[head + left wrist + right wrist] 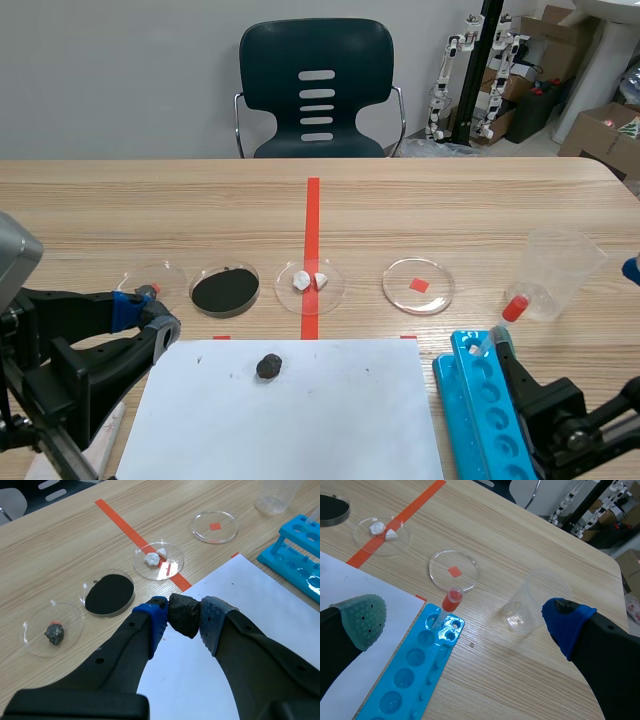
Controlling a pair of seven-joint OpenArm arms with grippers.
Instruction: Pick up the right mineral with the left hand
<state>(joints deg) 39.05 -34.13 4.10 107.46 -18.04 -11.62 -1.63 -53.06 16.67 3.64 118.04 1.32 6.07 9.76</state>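
Note:
A dark lumpy mineral (pixel 268 366) lies on the white paper sheet (pixel 330 420), to the right of a second dark mineral (pixel 54 632) that sits in a clear dish (pixel 152 278) at the far left. My left gripper (pixel 150 315) hovers at the sheet's left corner, apart from the mineral on the paper. In the left wrist view another dark mineral (pixel 182 617) is held between the tips of the left gripper (pixel 185 605), whose fingers are nearly closed. My right gripper (pixel 464 617) is open above the blue rack, with nothing in it.
Behind the sheet stand a dish of black powder (pixel 225 289), a dish with white pieces (pixel 310 283) on the orange tape, and a dish with a red square (pixel 418 285). At the right are a clear beaker (pixel 555 270), a blue tube rack (pixel 490 410) and a red-capped tube (pixel 512 308).

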